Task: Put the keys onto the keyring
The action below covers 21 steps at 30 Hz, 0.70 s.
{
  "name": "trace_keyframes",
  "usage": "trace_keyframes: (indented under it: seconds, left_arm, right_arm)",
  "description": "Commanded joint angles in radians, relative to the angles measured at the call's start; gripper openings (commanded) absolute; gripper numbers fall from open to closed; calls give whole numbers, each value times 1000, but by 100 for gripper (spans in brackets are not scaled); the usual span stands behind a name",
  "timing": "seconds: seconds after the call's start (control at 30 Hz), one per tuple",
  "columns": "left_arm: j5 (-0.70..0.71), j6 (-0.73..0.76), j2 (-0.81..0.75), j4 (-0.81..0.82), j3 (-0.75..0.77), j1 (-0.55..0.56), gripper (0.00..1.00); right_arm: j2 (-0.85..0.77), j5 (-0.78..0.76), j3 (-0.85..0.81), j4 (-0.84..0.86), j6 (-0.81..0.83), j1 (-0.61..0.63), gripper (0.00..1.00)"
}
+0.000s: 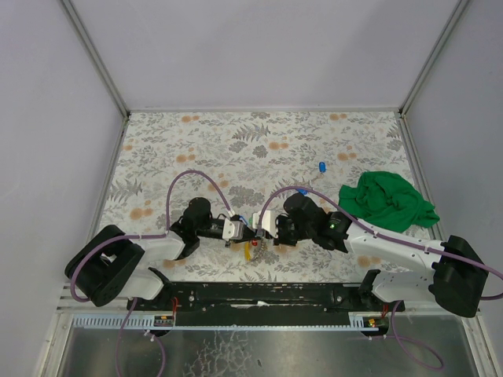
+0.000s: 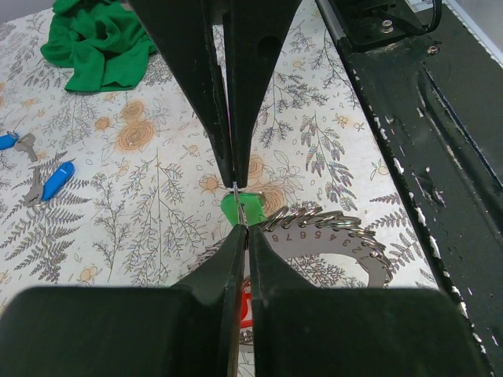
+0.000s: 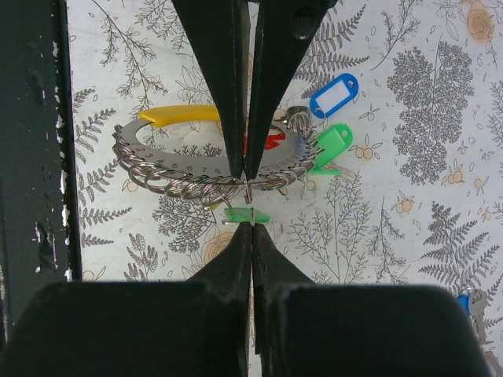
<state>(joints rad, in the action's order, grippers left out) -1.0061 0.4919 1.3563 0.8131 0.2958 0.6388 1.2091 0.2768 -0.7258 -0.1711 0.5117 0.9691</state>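
Note:
The keyring (image 3: 189,174) is a numbered grey metal crescent strung with several small split rings; it also shows in the left wrist view (image 2: 346,236). Around it lie tagged keys: yellow (image 3: 181,115), blue (image 3: 334,94), green (image 3: 334,145) and red (image 3: 271,143). My right gripper is shut on the thin wire loop of a green-tagged key (image 2: 250,209). My left gripper is shut on a small split ring at the keyring's edge, just above that green tag (image 3: 247,214). Both grippers meet tip to tip at the near centre (image 1: 255,233).
Two loose blue-tagged keys lie on the floral mat (image 1: 321,166) (image 1: 301,191); they also show in the left wrist view (image 2: 55,181) (image 2: 9,141). A crumpled green cloth (image 1: 389,200) lies at the right. The black base rail (image 1: 267,292) runs along the near edge.

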Motion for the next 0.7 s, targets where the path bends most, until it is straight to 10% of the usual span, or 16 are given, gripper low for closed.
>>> trace_keyframes:
  seconds: [0.0, 0.67]
  left_arm:
    - [-18, 19, -2, 26, 29, 1, 0]
    - [-25, 14, 3, 32, 30, 1, 0]
  right_arm:
    - [-17, 29, -11, 29, 2, 12, 0]
    - [-4, 66, -21, 39, 1, 17, 0]
